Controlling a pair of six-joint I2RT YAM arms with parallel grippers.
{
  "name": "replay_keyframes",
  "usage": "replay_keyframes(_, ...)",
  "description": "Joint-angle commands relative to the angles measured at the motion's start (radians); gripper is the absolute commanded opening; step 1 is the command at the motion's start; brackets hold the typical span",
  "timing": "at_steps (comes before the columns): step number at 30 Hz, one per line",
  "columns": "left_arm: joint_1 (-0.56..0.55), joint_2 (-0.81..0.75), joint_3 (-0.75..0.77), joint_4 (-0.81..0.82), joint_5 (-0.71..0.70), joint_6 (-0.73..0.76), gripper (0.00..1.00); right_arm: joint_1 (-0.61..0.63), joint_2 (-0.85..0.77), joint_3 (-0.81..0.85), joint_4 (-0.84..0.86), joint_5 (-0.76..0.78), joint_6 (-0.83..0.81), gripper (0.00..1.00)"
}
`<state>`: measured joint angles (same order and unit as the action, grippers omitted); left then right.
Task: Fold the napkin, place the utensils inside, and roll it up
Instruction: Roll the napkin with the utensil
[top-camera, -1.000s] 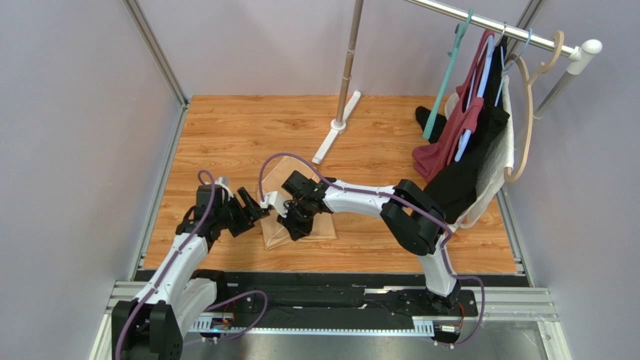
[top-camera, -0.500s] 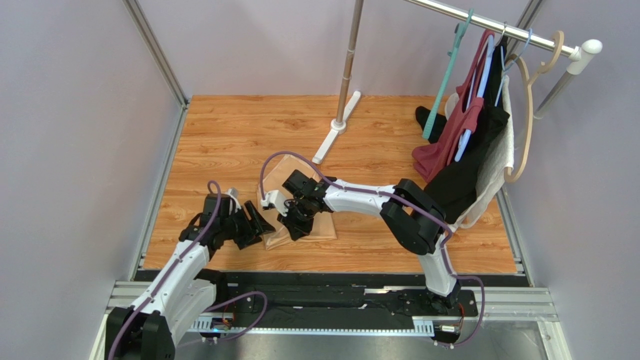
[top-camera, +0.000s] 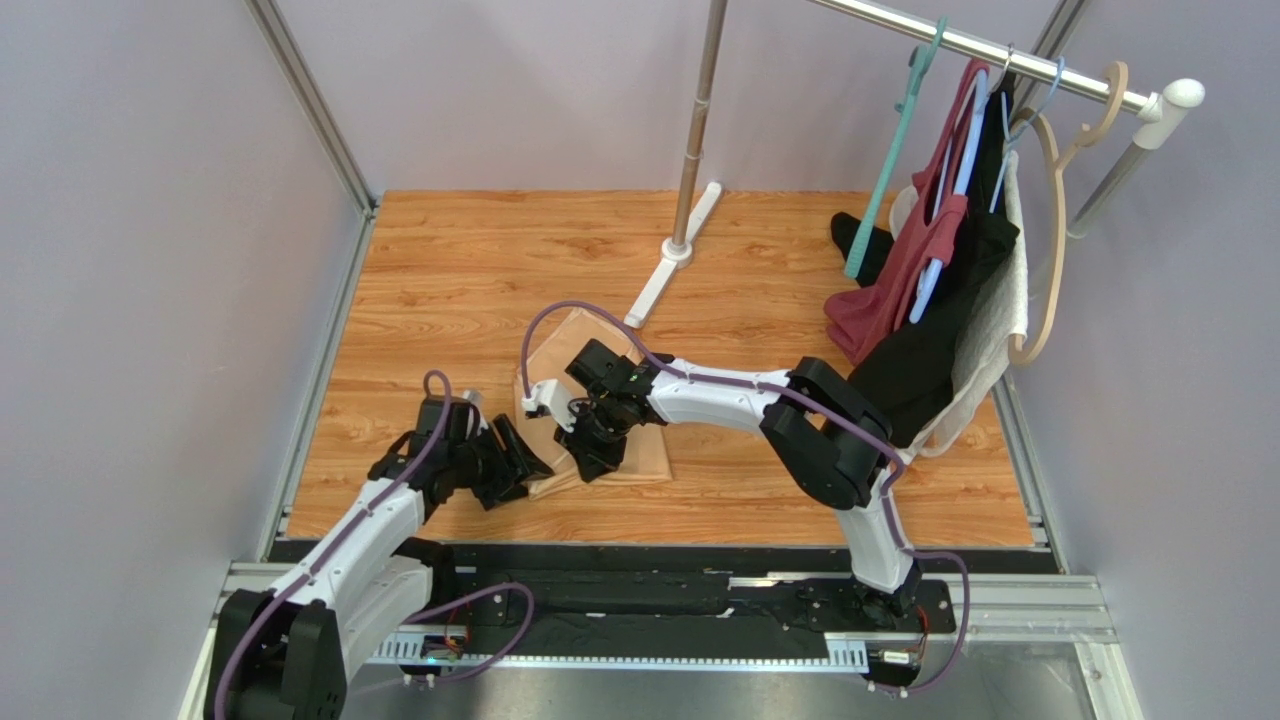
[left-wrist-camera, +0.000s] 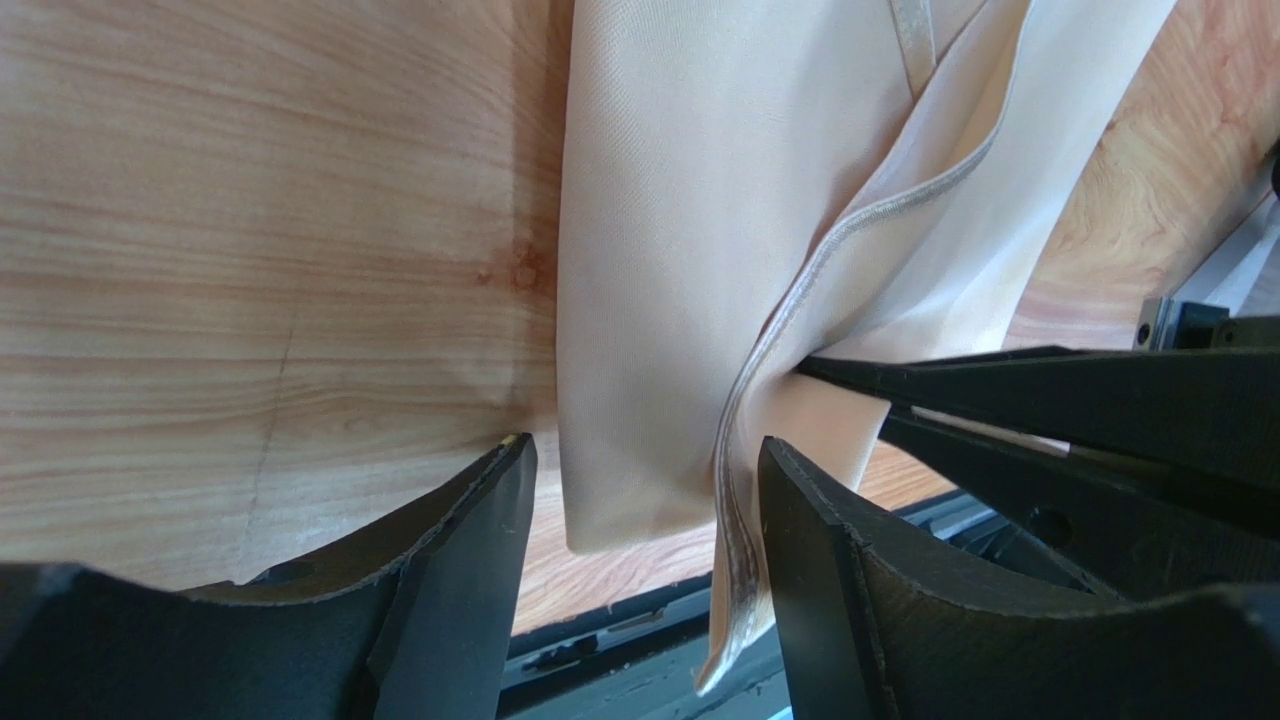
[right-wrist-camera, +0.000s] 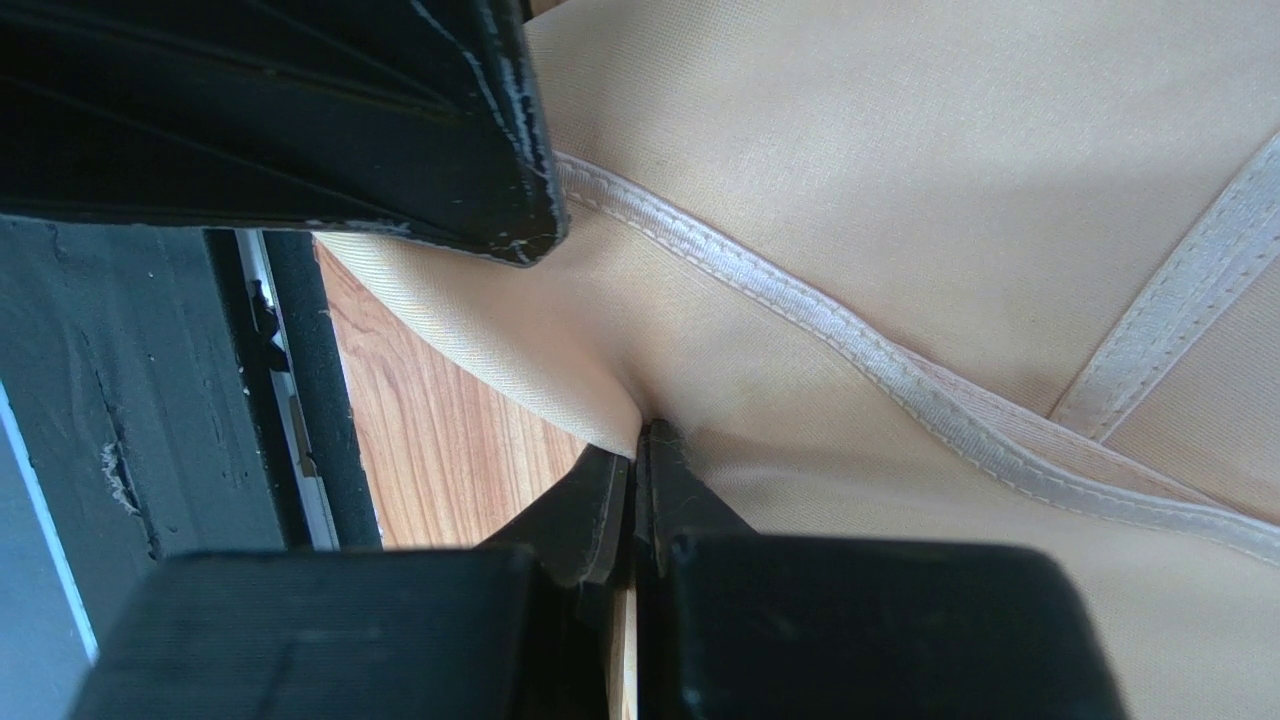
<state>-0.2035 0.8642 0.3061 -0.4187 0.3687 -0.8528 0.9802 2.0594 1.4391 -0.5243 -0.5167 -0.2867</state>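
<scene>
The peach-tan napkin (top-camera: 619, 438) lies partly folded on the wooden table, near its front edge. My right gripper (top-camera: 589, 447) is shut on a raised fold of the napkin (right-wrist-camera: 902, 180), its fingertips (right-wrist-camera: 643, 435) pinched tight on the cloth. My left gripper (top-camera: 523, 459) sits just left of it, open. In the left wrist view the gripper (left-wrist-camera: 646, 450) straddles the napkin's (left-wrist-camera: 706, 225) near corner, and a hemmed edge hangs beside its right finger (left-wrist-camera: 812, 525). The fabric is not clamped. The utensils are out of view.
A metal pole with a long white foot (top-camera: 672, 258) stands at the back centre. Dark red, black and white garments (top-camera: 939, 293) hang on a rail at the right. The table's front rail (top-camera: 676, 558) lies just below the grippers, and frame posts flank the left side.
My left gripper has moved toward the table's front edge and over to the napkin's near corner, its jaws narrowing somewhat. The right gripper has held its pinch in place.
</scene>
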Motion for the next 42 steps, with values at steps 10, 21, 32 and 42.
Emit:
replay_keyframes(10,-0.008,0.121,0.017,0.126,0.032,0.003,0.57,-0.003,0.013,-0.005,0.037,-0.028,0.015,0.0)
replay_keyframes(21,-0.01,0.171,0.021,0.152,0.052,0.017,0.42,-0.005,0.021,-0.003,0.046,-0.037,0.02,0.0)
replay_keyframes(32,-0.011,0.216,0.08,0.098,0.047,0.076,0.27,-0.003,0.002,-0.02,0.076,-0.014,0.009,0.0)
replay_keyframes(42,-0.011,0.315,0.126,0.061,0.081,0.109,0.07,-0.003,-0.048,-0.078,0.167,-0.003,0.014,0.0)
